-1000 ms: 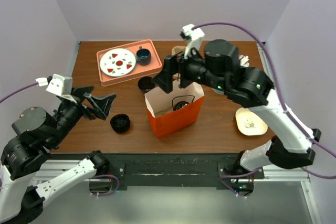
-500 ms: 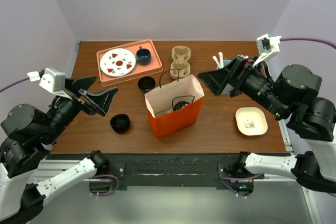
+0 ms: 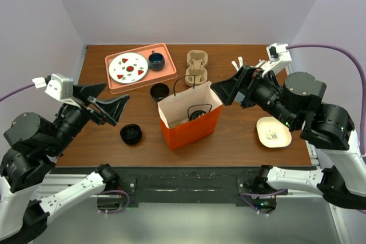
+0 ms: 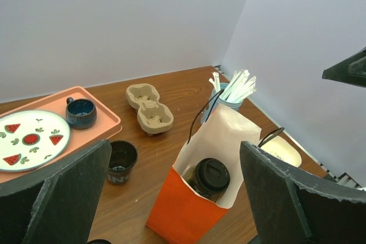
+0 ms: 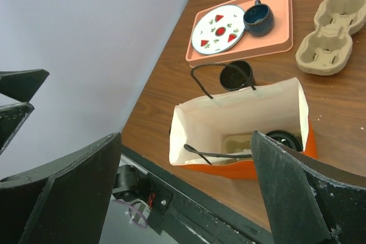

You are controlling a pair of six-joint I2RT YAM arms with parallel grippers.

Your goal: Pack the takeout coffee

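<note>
The takeout coffee [image 4: 213, 176] already stands inside the orange bag [image 3: 191, 131], lid up and seemingly upright, towards the bag's right end. The left hand [image 3: 107, 99] and right hand [image 3: 231, 87] both hang spread wide and grasp nothing, each lifted off the worktop [image 3: 240, 135] on its own side of the bag. So the packing looks done, and what is left is probably a clean retreat: keep both hands high and away from the black loop handles [image 4: 197, 121], since a snag could tip the light bag.

The salmon tray [image 3: 137, 86] holds a watermelon plate [image 3: 128, 67] and a blue mug [image 3: 156, 60]. The pulp carrier [image 3: 196, 67] has 2 bare wells. A lidless dark cup [image 3: 159, 91] sits just behind the bag, and white straws [image 4: 234, 87] stand in a holder
</note>
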